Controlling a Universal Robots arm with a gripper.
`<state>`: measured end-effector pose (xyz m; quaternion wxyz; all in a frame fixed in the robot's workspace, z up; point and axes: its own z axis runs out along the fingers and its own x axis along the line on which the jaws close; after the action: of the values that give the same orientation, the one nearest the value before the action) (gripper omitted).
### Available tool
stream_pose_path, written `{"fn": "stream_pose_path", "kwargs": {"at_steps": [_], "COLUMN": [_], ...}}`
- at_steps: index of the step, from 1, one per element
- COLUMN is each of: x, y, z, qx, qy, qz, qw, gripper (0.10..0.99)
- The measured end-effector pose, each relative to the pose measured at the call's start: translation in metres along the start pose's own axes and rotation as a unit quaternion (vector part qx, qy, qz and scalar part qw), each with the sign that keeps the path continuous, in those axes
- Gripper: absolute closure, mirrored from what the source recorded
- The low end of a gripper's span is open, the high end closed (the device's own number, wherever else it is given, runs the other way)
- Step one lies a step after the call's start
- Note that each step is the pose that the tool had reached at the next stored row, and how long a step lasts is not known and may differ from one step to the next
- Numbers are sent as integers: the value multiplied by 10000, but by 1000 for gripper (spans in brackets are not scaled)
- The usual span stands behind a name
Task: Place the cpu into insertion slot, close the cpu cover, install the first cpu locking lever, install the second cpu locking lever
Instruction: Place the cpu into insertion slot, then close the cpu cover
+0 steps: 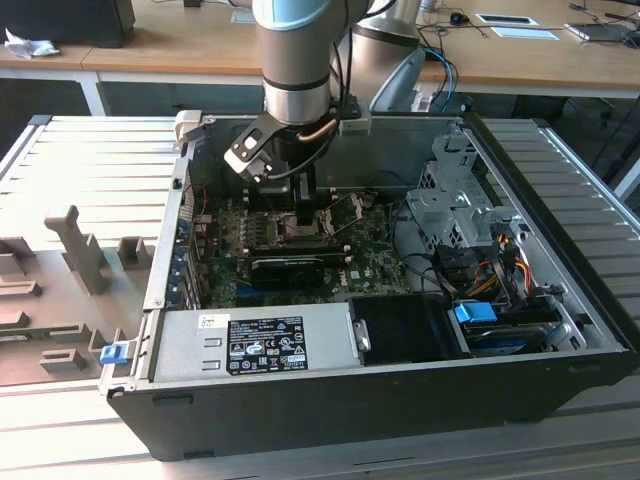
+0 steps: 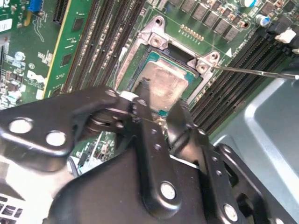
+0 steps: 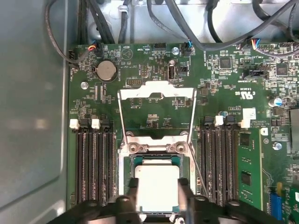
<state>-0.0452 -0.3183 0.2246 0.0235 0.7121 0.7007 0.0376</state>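
The cpu (image 3: 158, 184) is a dull silver square lying in the insertion slot (image 3: 123, 170), whose metal frame sits between the rows of memory slots. My gripper (image 3: 159, 198) hangs straight over it, one black finger against each of two opposite sides of the chip, closing on it. The second wrist view shows the same fingers at the cpu (image 2: 164, 79). The cpu cover (image 3: 156, 87) stands swung back off the slot, its window showing green board. A thin wire lever (image 3: 199, 170) stands loose beside the slot. In the exterior view the gripper (image 1: 298, 215) is low inside the case.
Long black memory slots (image 3: 93, 168) flank the socket on both sides. Cables (image 3: 187, 28) run along the board's far edge. The exterior view shows the power supply (image 1: 265, 345) along the case's near wall and a drive cage (image 1: 455, 205) with wiring at that view's right.
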Motion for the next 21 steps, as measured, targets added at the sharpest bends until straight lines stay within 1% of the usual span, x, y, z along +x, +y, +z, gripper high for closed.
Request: {"fn": "stream_pose_path", "kwargs": {"at_steps": [1,2,5,16,21], "x": [0,1,1,3,0], "y": [1,3,5,13,33], "z": [-15,-29,-54,-147,-147], "qx": [0,0,0,0,0], "qy": [0,0,0,-1,-1], "qz": [1,2,5,12,14], "qw": [10000,10000,10000,10000,10000], "gripper": [686,808,980,980,980]}}
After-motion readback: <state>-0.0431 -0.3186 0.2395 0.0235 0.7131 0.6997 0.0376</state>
